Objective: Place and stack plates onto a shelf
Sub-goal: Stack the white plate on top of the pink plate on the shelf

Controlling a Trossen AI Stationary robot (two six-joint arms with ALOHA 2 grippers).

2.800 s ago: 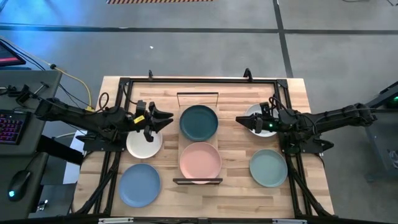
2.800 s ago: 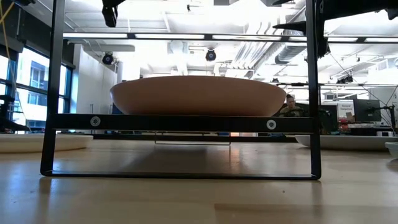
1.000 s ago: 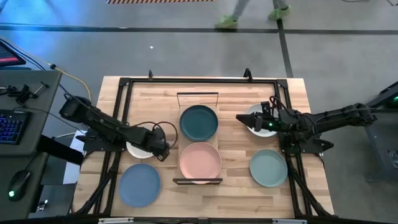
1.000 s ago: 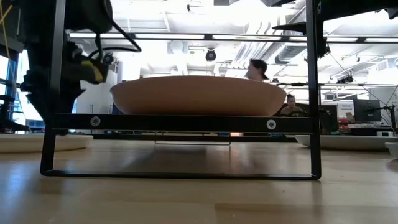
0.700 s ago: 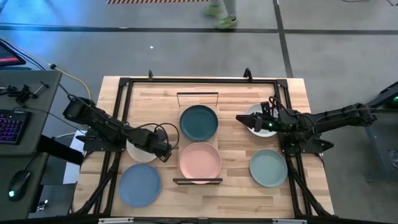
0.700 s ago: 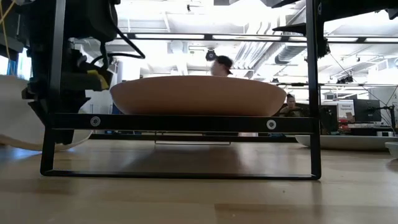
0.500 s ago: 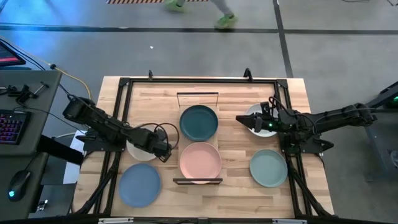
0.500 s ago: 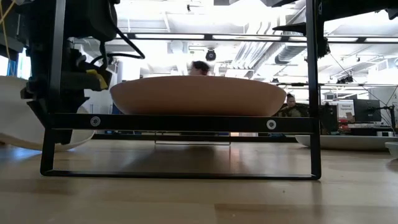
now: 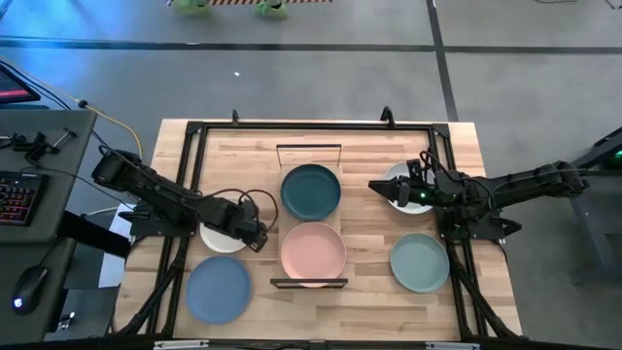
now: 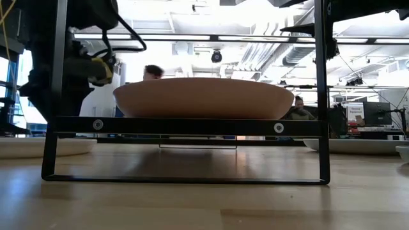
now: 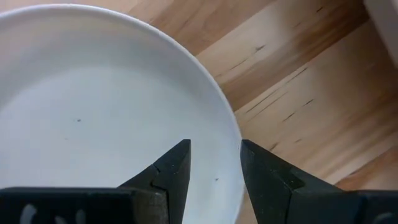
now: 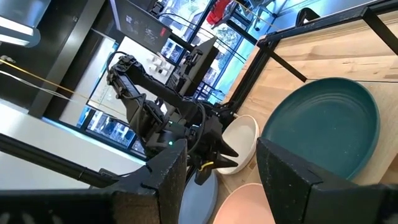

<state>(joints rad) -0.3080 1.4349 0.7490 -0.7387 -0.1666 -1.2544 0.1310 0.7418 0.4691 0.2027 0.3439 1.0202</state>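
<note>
The shelf [image 9: 311, 223] is a light-wood plank with a black wire frame at each short end. It carries the dark teal plate [image 9: 311, 191] and the pink plate [image 9: 313, 251], each resting on its base. A whitish plate [image 9: 216, 236] lies flat on the table left of the shelf. My left gripper [image 9: 260, 238] is open at that plate's rim on the shelf side. One finger stands over the bowl and one outside the rim [image 11: 214, 149]. My right gripper [image 9: 374, 187] hovers open over the other whitish plate [image 9: 394, 175]. My left gripper comes from above, pointing down, with its fingers on either side of the whitish plate's rim [image 11: 235, 134] on the side toward the shelf. Whether a finger touches the rim, I cannot tell. The plate lies flat on the table [image 10: 38, 147].
A blue plate [image 9: 218, 289] lies near the table's near-left corner and a sage green plate [image 9: 420, 262] lies right of the shelf. The shelf's near wire frame [image 10: 185, 126] stands in front of the pink plate [image 10: 204, 98]. People move in the room behind.
The whitish plate on the left stood tipped up on its edge at my left gripper about half a second ago. Now it lies flat on the table again. In the low view the left arm has risen a little. The right arm has kept still.
</note>
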